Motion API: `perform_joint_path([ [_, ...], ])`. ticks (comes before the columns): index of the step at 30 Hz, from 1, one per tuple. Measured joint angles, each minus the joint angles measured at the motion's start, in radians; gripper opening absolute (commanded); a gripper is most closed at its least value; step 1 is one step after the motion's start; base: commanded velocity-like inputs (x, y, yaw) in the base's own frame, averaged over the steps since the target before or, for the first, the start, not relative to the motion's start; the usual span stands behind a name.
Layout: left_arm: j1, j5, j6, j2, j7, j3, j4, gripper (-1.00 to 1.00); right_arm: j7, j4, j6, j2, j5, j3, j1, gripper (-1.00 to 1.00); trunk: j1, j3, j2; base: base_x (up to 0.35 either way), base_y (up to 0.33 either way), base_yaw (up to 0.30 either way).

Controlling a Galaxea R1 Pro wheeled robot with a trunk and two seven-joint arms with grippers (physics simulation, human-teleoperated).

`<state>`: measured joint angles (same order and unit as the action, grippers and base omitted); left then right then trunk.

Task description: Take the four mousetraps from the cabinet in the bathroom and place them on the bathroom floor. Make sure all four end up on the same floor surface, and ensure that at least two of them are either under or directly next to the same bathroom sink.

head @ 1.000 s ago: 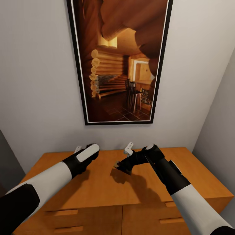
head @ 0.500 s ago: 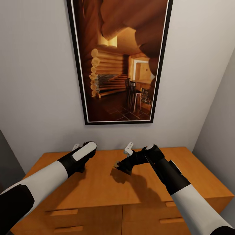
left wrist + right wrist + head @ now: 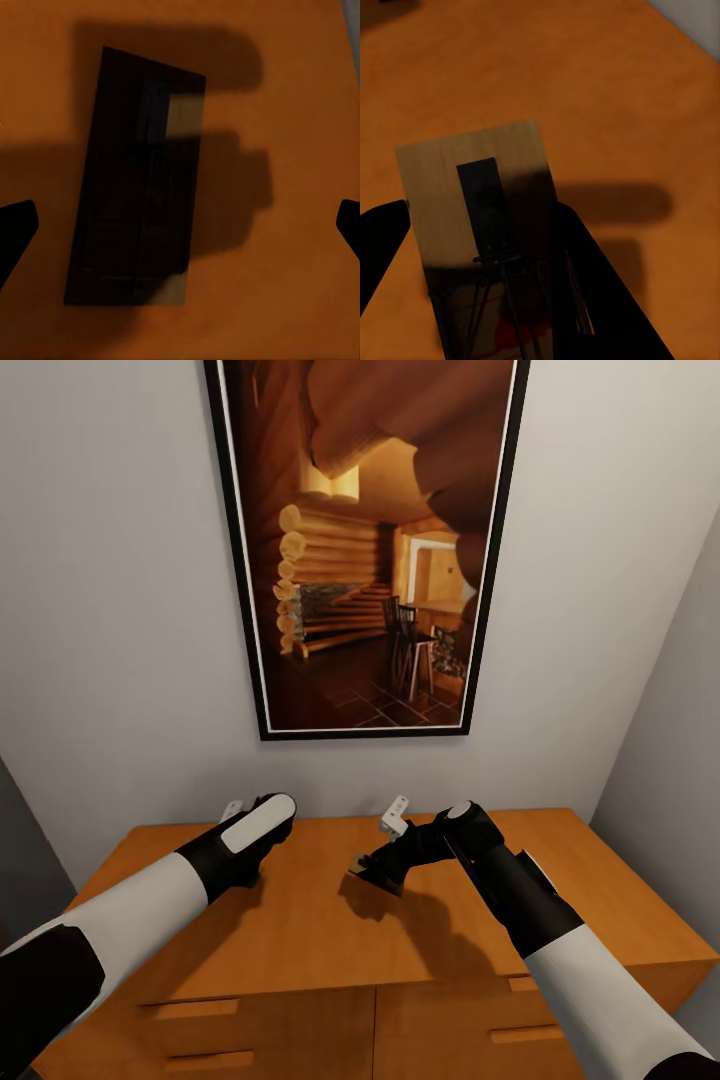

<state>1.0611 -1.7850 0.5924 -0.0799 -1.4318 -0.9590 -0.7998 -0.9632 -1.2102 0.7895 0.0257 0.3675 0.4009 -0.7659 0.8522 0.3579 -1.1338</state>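
Between the spread left fingers (image 3: pixel 15 229), a flat dark brown rectangular mousetrap (image 3: pixel 135 180) is seen lying on the orange-brown wooden cabinet (image 3: pixel 300 930) top, untouched. A pale wooden mousetrap with wire parts (image 3: pixel 487 225) is pinched by the right fingers (image 3: pixel 585 277).

We are in a furnished room of a home, rendered in simulation: a low orange-brown wooden cabinet (image 3: pixel 330 930) with slim bar-handled drawers stands against a plain pale grey wall (image 3: pixel 110 610), tucked into a corner. Above it hangs a tall black-framed picture (image 3: pixel 370 550) of a log-cabin interior with chairs and a tiled floor, a domestic decoration
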Motion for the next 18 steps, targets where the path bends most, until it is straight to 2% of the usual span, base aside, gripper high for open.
perform_joint_path([
  [6,0.0,0.0,0.0,0.0,0.0,0.0,0.001,1.0,0.0,0.0,0.0,0.0,0.0,0.0,0.0,-1.0,0.0,0.0,0.0,0.0,0.0,0.0],
  [11,0.0,-0.001,0.0,-0.001,0.0,0.0,0.003,1.0,0.0,0.0,0.0,0.0,0.0,0.0,0.0,-1.0,0.019,0.016,-0.035,0.0,0.0,0.0],
  [18,0.0,-0.001,0.0,-0.002,0.0,0.0,0.006,1.0,0.0,0.0,0.0,0.0,0.0,0.0,0.0,-1.0,0.019,0.016,-0.035,0.0,0.0,0.0],
])
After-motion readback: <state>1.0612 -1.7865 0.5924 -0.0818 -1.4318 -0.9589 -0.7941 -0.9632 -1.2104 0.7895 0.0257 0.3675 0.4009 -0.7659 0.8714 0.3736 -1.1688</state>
